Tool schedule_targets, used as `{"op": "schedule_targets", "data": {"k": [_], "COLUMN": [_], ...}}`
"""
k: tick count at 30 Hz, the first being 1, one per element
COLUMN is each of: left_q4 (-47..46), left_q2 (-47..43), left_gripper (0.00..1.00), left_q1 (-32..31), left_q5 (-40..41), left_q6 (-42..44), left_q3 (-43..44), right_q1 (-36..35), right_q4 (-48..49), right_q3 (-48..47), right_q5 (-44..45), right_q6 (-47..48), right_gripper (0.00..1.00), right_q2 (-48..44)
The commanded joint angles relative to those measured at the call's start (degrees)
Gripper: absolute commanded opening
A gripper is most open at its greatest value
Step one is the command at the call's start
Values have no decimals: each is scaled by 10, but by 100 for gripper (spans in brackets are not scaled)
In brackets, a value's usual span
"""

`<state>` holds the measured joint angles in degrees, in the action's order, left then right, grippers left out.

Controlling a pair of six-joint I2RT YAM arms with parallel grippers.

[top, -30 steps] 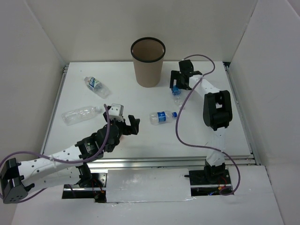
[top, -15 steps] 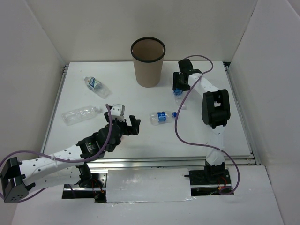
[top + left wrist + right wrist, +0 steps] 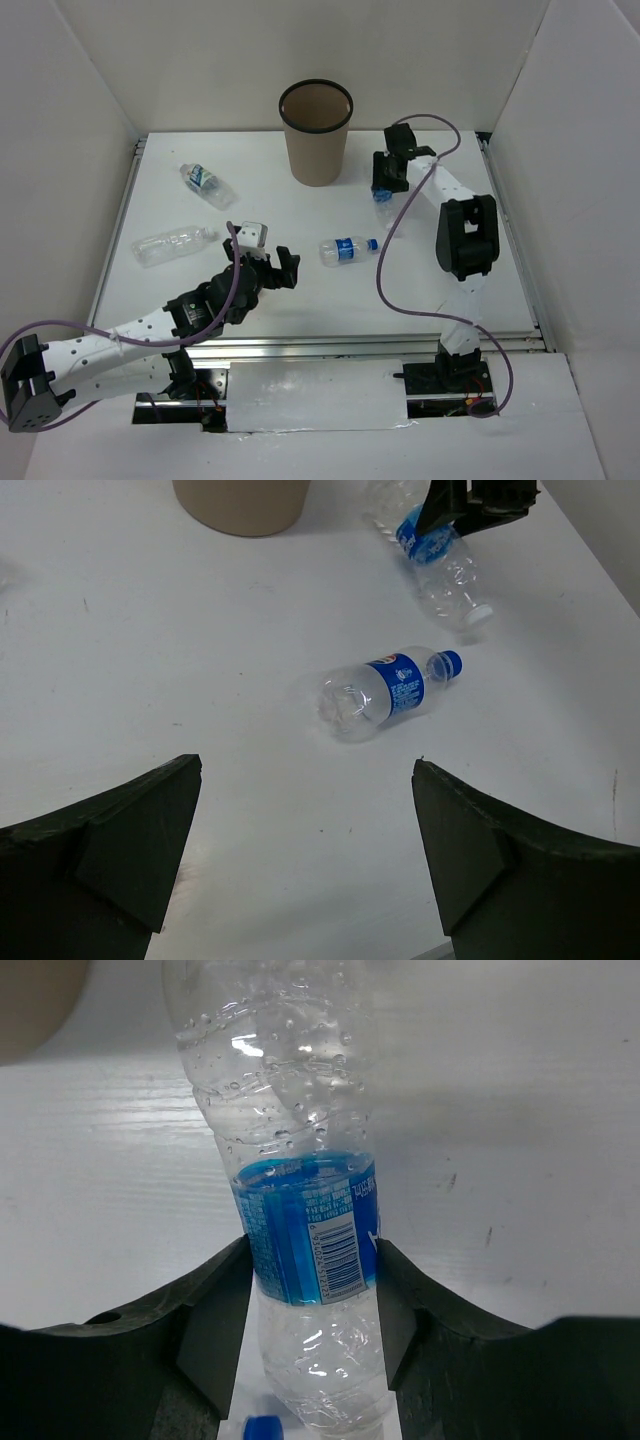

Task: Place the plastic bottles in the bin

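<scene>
At 4 o'clock of the bin, right end effector clamped on the blue label band of one plastic bottle, likely mid-body so it lifts balanced. Left end effector spread wide, empty, facing a second bottle mid-worktop. Count: four bottles, including a bare bottle and a labelled bottle toward 9 o'clock; one bin

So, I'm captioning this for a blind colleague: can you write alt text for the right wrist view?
The right gripper is shut on a clear plastic bottle at its blue label, both black fingers pressing its sides, with the white table behind. A corner of the brown bin shows at top left.
</scene>
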<state>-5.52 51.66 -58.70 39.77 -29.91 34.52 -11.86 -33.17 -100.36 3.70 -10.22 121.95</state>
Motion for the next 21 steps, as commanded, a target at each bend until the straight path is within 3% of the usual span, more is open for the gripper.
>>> {"op": "schedule_targets", "data": {"k": [1,8,12,15,21], "left_q4": [-15,-11,-17,-15,-17], "left_q2": [5,0,-9,-13,-28], "left_gripper": [99,99,99,99,99], "left_q1": [-3,-3,-3,-3,-4], "left_q5": [4,8,-2,-17,-32], "left_q6": [11,5,-1,-5,-11], "left_q3": [23,25,17,19,15], "right_q1": [-4,-4,-4,-4,-4], "right_q4": [5,83,278,394,530], "right_q3": [-5,33,109,135,80], "right_q5": [12,15,-57,-133,-212], "right_q6": [-9,-45,-54,-46,-76], "right_gripper": [12,6,6,7,9], "right_q2": [-102,-273,-396,-434,-411]}}
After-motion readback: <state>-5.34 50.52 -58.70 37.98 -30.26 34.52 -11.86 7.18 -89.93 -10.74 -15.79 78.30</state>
